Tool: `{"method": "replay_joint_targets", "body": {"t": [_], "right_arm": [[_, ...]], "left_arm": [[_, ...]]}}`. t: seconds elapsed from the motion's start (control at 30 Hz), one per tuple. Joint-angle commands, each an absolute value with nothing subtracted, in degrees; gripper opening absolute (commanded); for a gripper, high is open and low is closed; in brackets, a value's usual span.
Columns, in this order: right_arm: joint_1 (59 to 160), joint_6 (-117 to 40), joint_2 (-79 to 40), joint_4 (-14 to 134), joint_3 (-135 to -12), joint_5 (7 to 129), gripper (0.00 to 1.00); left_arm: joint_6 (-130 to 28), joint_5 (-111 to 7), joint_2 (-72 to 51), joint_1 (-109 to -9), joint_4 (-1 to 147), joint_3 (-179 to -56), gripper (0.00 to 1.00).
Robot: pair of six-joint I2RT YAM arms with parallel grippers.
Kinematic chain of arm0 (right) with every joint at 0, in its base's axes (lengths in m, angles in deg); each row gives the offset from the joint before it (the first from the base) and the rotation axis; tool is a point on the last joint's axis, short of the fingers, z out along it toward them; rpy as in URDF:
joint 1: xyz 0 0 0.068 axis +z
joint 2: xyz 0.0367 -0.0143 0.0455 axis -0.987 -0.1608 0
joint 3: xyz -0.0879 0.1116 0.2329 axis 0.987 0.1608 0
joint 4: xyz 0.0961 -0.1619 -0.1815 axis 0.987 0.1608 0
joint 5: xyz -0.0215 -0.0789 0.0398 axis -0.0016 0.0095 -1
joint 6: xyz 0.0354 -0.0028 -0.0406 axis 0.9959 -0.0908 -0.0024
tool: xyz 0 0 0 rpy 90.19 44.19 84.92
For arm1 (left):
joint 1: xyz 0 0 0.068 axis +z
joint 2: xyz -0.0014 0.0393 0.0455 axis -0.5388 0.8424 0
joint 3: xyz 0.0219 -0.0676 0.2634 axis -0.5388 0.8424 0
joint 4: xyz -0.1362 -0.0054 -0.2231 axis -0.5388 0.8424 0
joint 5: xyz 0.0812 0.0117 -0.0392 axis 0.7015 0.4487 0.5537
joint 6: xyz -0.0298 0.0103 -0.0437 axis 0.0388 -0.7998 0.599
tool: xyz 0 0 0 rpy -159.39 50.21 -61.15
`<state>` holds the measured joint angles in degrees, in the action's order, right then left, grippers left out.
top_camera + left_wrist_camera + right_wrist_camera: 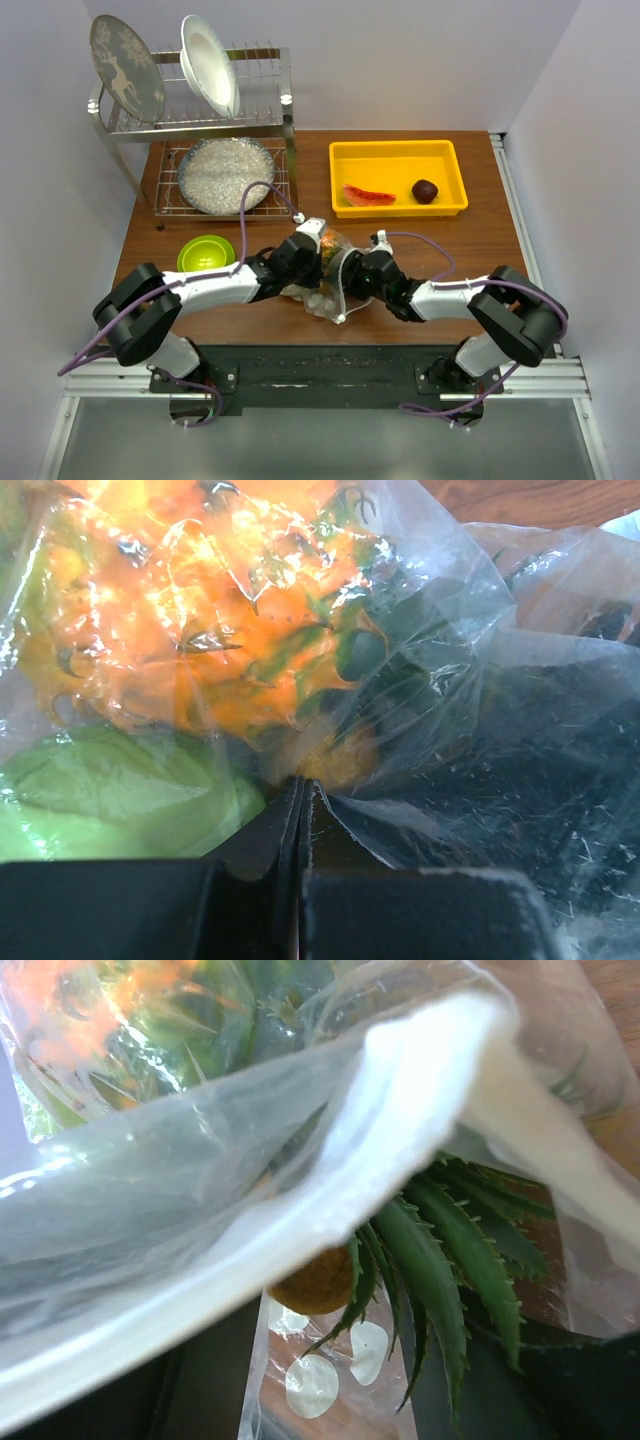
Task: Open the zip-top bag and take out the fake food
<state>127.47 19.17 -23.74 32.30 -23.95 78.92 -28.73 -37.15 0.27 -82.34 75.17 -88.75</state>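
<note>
The zip-top bag (325,300) lies crumpled at the table's middle between both grippers. My left gripper (305,262) is shut, pinching the bag's film (520,680) at its fingertips (298,790). Through the plastic I see the orange pineapple (230,630) and a green round fruit (110,790). My right gripper (352,275) is at the bag's mouth, jaws apart (340,1400). The white zip edge (200,1190) crosses above them. Pineapple leaves (440,1260) and the brown kiwi (315,1282) lie just ahead of them. The watermelon slice (368,196) and the dark ball (425,191) lie in the yellow tray (400,148).
A lime-green bowl (205,253) stands left of the left gripper. A metal dish rack (200,110) with plates fills the back left, with a glittery plate (225,174) on its lower shelf. Walls close in on both sides.
</note>
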Motion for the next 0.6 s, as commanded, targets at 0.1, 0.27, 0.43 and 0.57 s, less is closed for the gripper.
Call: {"method": "replay_joint_targets", "body": {"t": [0.1, 0.27, 0.43, 0.57], "right_arm": [[128.21, 18.09, -21.74, 33.28, -26.14, 82.22, 0.56], [128.21, 18.26, -24.99, 30.74, -26.32, 80.82, 0.51], [128.21, 17.48, -25.09, 31.52, -26.14, 81.07, 0.32], [128.21, 16.07, -20.79, 34.95, -25.17, 83.18, 0.27]], "left_arm": [[-27.27, -39.68, 2.76, -84.28, 76.85, -87.21, 0.00], [-25.16, -42.77, 2.41, -84.55, 72.89, -86.59, 0.00], [-25.94, -39.61, -0.83, -84.46, 74.99, -88.43, 0.00], [-28.22, -34.52, -4.53, -83.50, 80.97, -91.07, 0.01]]}}
